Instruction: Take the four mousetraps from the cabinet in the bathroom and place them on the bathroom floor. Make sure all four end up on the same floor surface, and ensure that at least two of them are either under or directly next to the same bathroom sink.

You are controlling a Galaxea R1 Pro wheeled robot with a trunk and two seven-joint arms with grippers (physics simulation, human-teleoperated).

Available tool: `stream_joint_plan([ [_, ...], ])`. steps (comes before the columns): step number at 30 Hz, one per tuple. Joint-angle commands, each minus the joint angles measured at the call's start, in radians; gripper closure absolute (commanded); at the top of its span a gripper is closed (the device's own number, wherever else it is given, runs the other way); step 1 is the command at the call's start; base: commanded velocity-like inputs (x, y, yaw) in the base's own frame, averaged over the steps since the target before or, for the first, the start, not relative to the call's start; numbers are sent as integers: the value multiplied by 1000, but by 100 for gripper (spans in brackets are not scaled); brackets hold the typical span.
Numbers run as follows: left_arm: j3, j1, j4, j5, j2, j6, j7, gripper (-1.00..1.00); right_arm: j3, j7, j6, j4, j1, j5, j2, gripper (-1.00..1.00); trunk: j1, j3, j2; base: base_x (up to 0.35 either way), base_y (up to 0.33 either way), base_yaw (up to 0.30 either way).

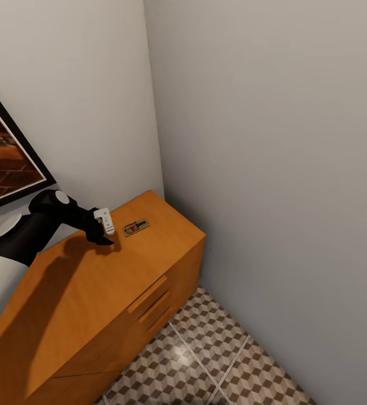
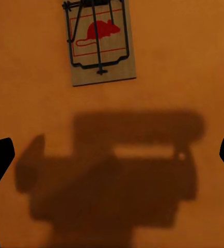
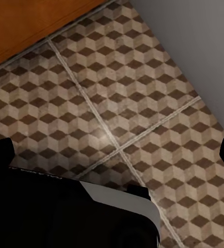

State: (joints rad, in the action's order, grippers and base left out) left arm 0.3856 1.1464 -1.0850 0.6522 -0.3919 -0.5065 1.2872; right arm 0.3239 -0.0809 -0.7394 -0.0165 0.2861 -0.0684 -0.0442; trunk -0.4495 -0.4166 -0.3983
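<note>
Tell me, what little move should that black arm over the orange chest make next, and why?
Probably reach a little further forward and lower. The left end effector hovers open above the cabinet top, and the mousetrap lies just beyond its fingertips, not yet between them.

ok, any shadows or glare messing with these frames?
Left wrist view: the gripper's hard shadow falls on the cabinet top, just short of the mousetrap, which stays sharp. Head view: arm shadow across the cabinet, soft glare on the floor. Right wrist view: same pale floor sheen.
</note>
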Motion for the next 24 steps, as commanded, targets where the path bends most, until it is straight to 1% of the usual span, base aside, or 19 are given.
stream_joint_plan([
  [1, 2, 1, -1, 3, -1, -10, 4, -100, 9, -4, -3, 1, 1, -7, 0, -100, -1, -2, -2, 0, 0, 0],
  [24, 6, 1, 0, 2, -1, -10, 4, -100, 9, -5, -3, 1, 1, -7, -1, -100, -1, -2, -2, 0, 0, 0],
])
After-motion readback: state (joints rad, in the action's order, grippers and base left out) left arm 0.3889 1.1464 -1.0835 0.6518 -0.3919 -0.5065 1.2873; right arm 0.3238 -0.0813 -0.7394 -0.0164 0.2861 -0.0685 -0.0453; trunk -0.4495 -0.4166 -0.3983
